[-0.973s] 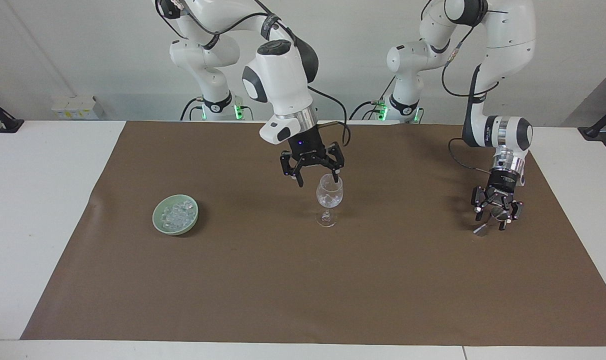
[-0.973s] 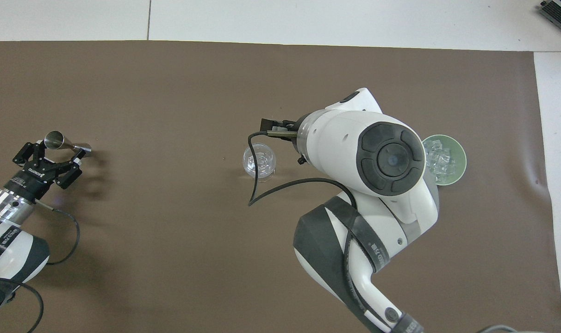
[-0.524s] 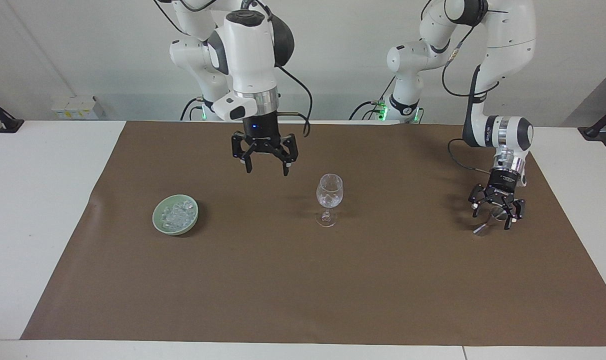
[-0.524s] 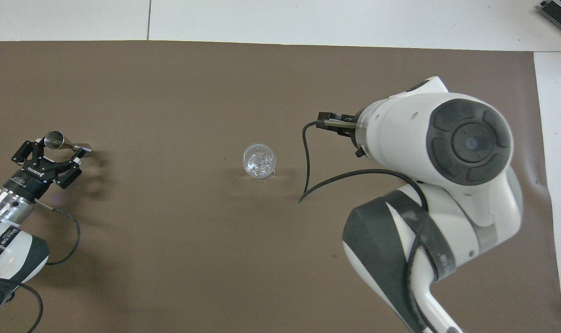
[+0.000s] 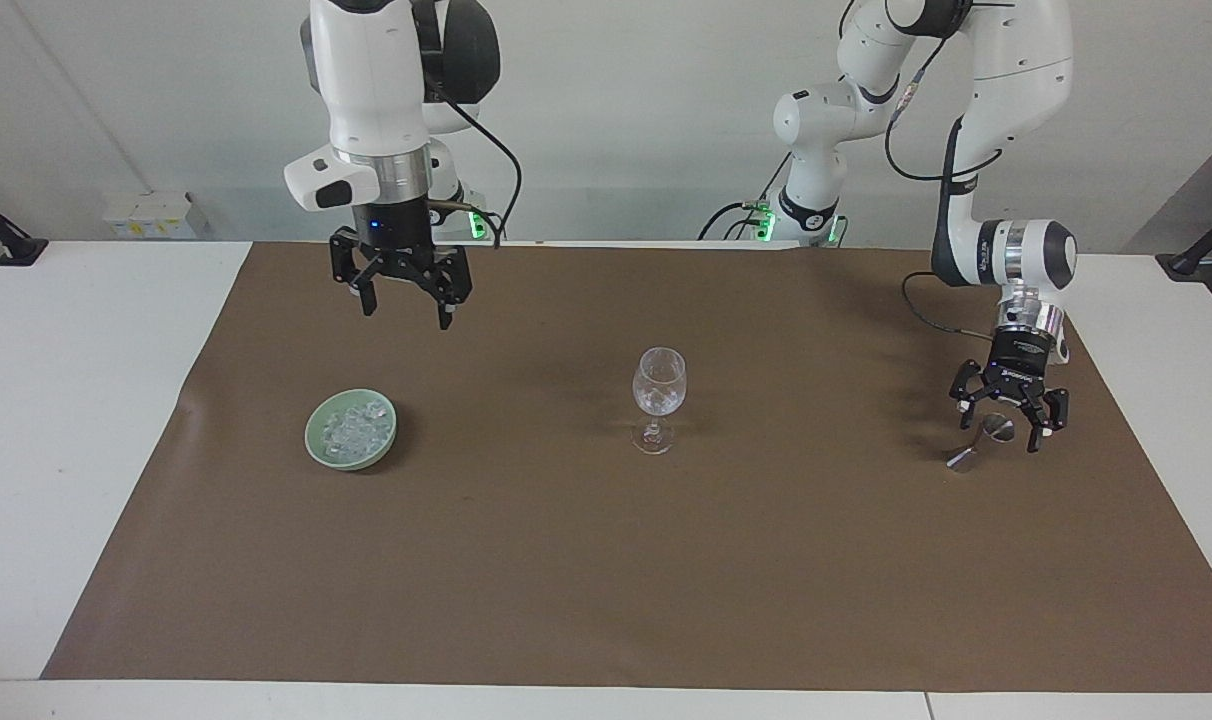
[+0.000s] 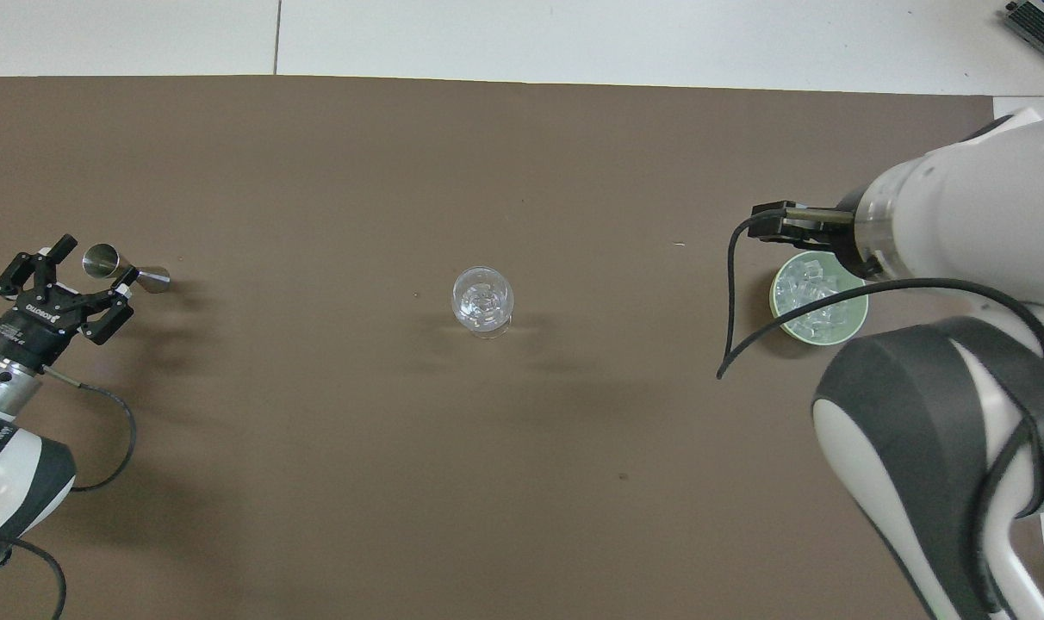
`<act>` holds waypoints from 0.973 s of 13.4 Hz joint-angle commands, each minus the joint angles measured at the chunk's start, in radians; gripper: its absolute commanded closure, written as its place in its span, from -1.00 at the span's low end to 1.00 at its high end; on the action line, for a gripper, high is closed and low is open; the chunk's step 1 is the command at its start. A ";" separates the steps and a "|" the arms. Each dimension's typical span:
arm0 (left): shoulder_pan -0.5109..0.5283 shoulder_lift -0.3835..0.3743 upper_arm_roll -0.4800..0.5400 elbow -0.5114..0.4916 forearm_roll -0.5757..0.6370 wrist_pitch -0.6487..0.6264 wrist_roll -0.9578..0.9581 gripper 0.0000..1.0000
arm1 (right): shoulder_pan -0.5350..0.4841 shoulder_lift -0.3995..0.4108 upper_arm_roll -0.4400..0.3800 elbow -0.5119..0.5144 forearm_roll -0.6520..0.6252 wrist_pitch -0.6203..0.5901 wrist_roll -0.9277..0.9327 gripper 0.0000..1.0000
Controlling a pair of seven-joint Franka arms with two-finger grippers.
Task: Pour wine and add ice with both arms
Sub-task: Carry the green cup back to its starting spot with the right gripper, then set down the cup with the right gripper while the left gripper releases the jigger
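The right arm (image 5: 386, 90) stands tall at its end of the table, its forearm pointing almost straight down. Its right gripper (image 5: 403, 308) hangs high in the air with its fingers spread wide and nothing between them. From above, the gripper (image 6: 785, 226) sits over the edge of a small green bowl (image 6: 845, 331), while the across-the-table view shows it well clear of the bowl (image 5: 318, 445).

The ice (image 5: 354, 428) lies heaped in that bowl as clear, glinting chunks (image 6: 815, 301). A few more clear pieces rest in the bottom of a stemmed glass (image 5: 658, 390) that stands upright near the middle of the brown mat (image 5: 606, 560). The glass (image 6: 482, 300) is well apart from both grippers.

The left arm (image 5: 1006, 120) bends down at its elbow, and its wrist points nearly level over its own end of the mat. The left gripper (image 5: 1009, 432) is low there, close above the mat, fingers splayed apart and gripping nothing. A small metal measuring cup (image 5: 978, 444), shaped like two cones joined at the waist, stands upright on the mat. It rests partly between and just under the open fingers. From above, the gripper (image 6: 81, 272) has the cup (image 6: 126, 267) at its fingertips, one mouth of the cup lying between the two fingers. I cannot tell whether a finger touches it.
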 commanded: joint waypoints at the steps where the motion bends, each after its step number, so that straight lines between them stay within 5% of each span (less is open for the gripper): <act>1: -0.020 -0.051 -0.001 -0.015 -0.001 0.050 -0.003 -1.00 | -0.003 -0.002 -0.063 0.036 0.055 -0.069 -0.113 -1.00; 7: -0.106 -0.151 -0.001 -0.004 0.010 0.189 -0.012 -1.00 | -0.044 -0.039 -0.151 0.103 0.113 -0.240 -0.292 -1.00; 13: -0.166 -0.196 -0.015 0.086 0.276 0.298 -0.017 -1.00 | -0.055 -0.050 -0.217 0.122 0.123 -0.293 -0.363 -1.00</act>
